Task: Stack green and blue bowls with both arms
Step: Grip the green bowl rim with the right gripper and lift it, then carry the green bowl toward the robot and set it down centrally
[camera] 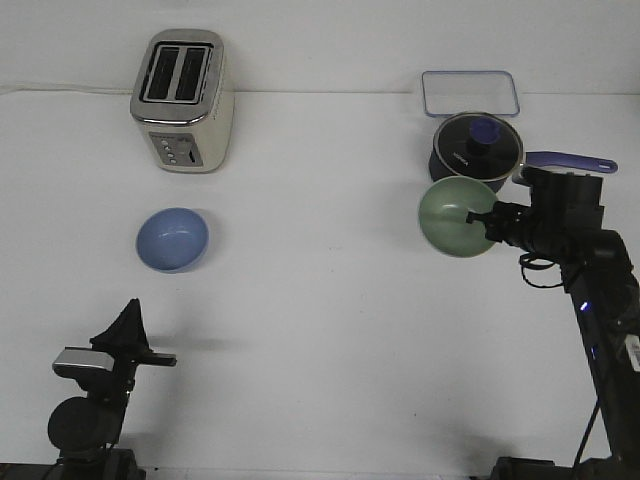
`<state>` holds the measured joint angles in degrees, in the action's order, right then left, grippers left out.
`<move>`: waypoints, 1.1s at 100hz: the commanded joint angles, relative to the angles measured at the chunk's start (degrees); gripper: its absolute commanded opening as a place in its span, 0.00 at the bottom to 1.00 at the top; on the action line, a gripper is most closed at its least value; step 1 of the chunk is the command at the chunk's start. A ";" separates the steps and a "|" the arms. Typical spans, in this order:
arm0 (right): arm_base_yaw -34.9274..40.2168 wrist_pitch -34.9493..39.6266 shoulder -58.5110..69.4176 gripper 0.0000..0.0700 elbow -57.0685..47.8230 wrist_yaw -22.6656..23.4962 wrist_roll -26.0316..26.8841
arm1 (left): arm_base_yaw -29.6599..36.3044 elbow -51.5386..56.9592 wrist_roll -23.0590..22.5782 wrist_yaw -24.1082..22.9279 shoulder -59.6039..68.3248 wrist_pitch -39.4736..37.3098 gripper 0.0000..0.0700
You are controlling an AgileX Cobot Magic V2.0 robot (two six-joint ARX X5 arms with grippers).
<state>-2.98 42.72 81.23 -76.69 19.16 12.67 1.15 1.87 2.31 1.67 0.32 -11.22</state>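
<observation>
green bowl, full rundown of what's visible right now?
The green bowl is small, round and matte, pale sage green with a slightly lighter rim, and looks empty. It is tilted steeply, its opening facing the camera, so it appears lifted off the table rather than resting flat. The right hand grips its rim on the right side, one dark finger reaching into the hollow. It sits at the right of the scene, overlapping the front of the navy saucepan in the picture; whether they touch cannot be told.

Toaster (pixel 183 100): brushed metal, shiny. Blue bowl (pixel 173 239), green bowl (pixel 455 215): matt, smooth. Saucepan (pixel 476 150): glass lid, glossy. Table (pixel 330 330): matt white.
</observation>
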 commanded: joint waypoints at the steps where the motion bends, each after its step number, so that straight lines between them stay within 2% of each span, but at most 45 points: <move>1: 2.49 0.83 -1.20 0.00 -0.79 0.33 -0.90 | -0.02 -1.07 0.09 0.09 -0.07 -0.81 0.02; 33: 20.70 -1.57 -5.86 0.00 8.39 -2.80 0.83 | -0.02 -1.07 0.11 0.09 -0.07 -0.83 0.02; 60: 33.79 -12.28 -5.75 0.00 20.28 -2.97 7.43 | -0.02 -1.07 0.11 0.09 -0.07 -0.85 0.02; 72: 36.54 -14.84 -4.87 0.00 23.17 -3.48 8.74 | -0.02 -1.07 0.11 0.09 -0.07 -0.81 0.02; 87: 38.01 -14.49 -2.99 0.00 24.26 -7.28 8.28 | -0.02 -1.07 0.11 0.09 -0.07 -0.85 0.02; 110: 38.03 -14.29 1.90 0.00 24.26 -7.15 5.88 | -0.02 -1.05 0.37 0.09 -0.07 -0.90 0.02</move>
<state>34.52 28.86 81.25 -52.01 11.84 19.73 1.15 1.87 2.46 1.67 0.32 -11.22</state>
